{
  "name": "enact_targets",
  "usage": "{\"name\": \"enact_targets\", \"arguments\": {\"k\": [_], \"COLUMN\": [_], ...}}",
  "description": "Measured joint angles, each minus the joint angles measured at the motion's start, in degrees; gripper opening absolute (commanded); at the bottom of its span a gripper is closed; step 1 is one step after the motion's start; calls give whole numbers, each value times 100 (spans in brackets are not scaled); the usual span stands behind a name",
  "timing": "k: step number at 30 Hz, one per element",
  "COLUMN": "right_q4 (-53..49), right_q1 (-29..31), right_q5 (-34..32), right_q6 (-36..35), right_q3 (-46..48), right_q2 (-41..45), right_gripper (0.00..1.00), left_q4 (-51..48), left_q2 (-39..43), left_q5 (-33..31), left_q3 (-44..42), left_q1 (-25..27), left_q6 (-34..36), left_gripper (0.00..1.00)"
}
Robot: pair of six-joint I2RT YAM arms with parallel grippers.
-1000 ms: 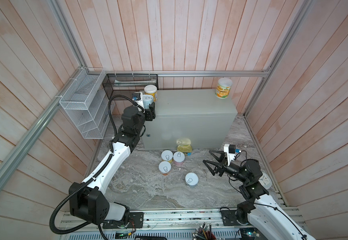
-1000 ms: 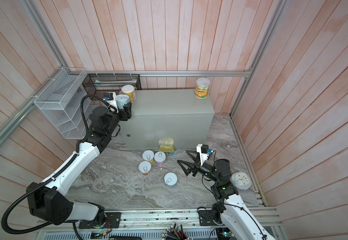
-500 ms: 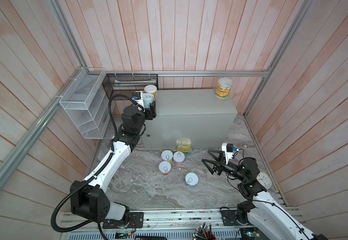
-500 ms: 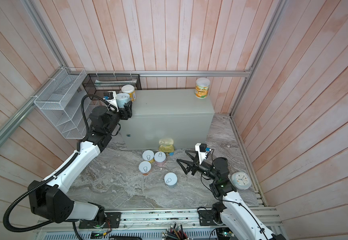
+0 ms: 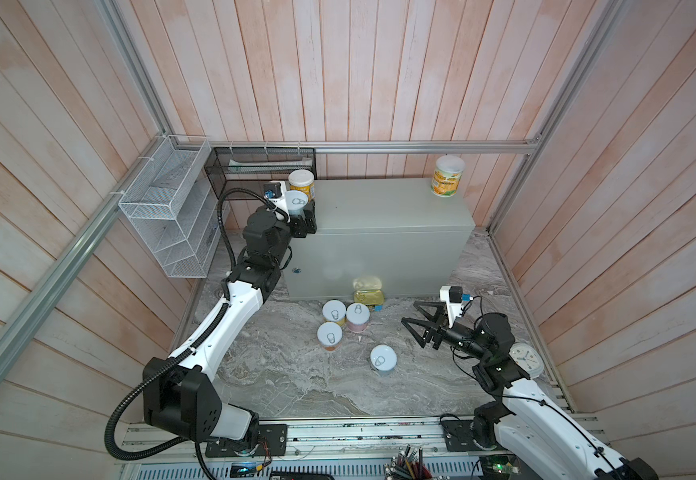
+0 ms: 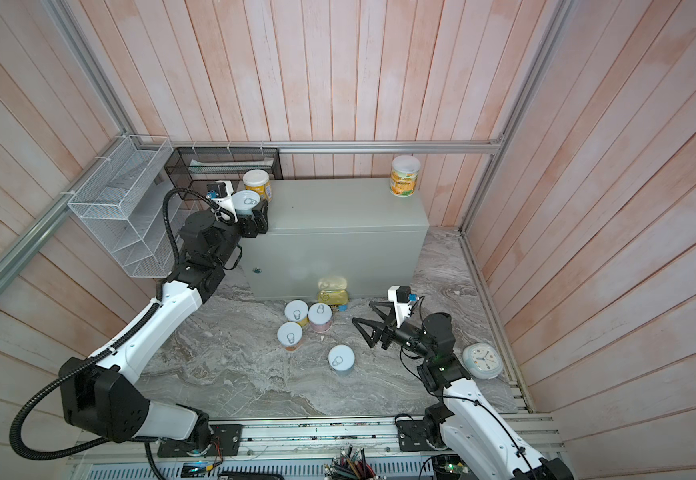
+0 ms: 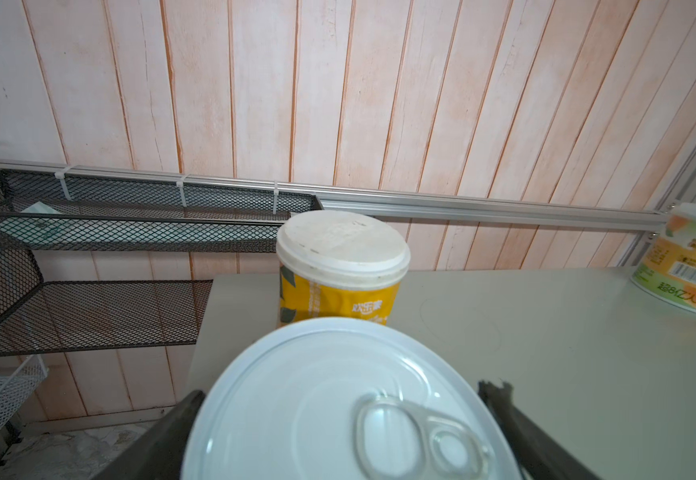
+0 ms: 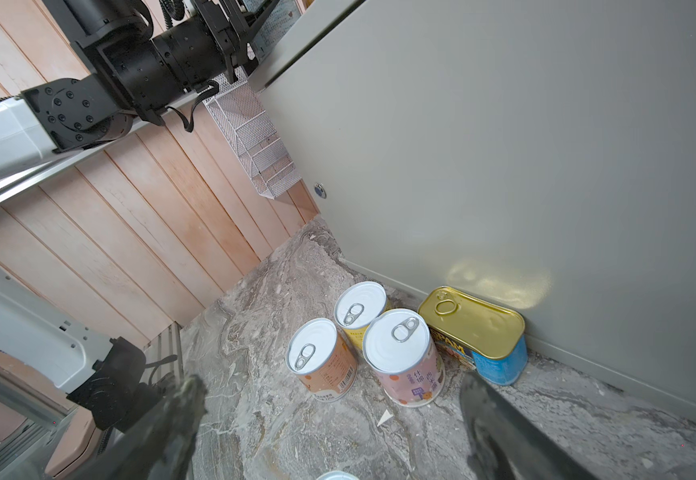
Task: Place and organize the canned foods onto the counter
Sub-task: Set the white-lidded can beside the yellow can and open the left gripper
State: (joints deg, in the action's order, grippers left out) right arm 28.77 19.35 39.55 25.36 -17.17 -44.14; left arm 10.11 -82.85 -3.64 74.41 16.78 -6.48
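Observation:
On the left end of the grey counter (image 5: 388,212) (image 7: 546,353) stands a pull-tab can (image 5: 296,202) (image 7: 296,374), between the spread fingers of my open left gripper (image 5: 301,214) (image 7: 344,409). Behind it stands a yellow can (image 5: 301,183) (image 7: 340,257). A green-and-orange can (image 5: 448,176) (image 7: 691,266) sits at the back right corner. On the marble below stand yellow (image 8: 359,307), pink (image 8: 400,353), orange (image 8: 317,357) and pale blue (image 5: 383,359) cans, plus a gold-topped tin (image 8: 475,324). My right gripper (image 5: 409,311) (image 8: 332,399) hangs open to their right, holding nothing.
A white wire basket (image 5: 167,216) hangs on the left wall and a black mesh basket (image 5: 263,166) on the back wall beside the counter. A small white clock (image 5: 525,359) lies on the marble near the right arm's elbow. Wooden walls close in three sides.
The left gripper's fingers have spread away from the pull-tab can, which stays on the counter. The right gripper has drifted a little left, toward the cans on the marble.

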Motion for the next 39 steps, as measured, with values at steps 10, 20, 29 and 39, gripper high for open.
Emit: {"name": "enact_targets", "arguments": {"k": [10, 20, 29, 39], "right_q4": [-4, -9, -66, -247], "right_q1": [0, 0, 0, 0], "right_q5": [0, -28, -452, -728], "right_q6": [-2, 0, 85, 164], "right_q3": [0, -2, -109, -162], "right_q2": [-22, -37, -326, -133], "right_gripper": [95, 97, 98, 98], "left_q4": [-68, -26, -94, -597], "left_q2": [-393, 98, 581, 855], "left_q5": [17, -2, -173, -457], "left_q3": [407, -50, -387, -525], "left_q1": [0, 0, 0, 7], "left_q6": [72, 17, 72, 70], "left_gripper": [100, 100, 100, 100]}}
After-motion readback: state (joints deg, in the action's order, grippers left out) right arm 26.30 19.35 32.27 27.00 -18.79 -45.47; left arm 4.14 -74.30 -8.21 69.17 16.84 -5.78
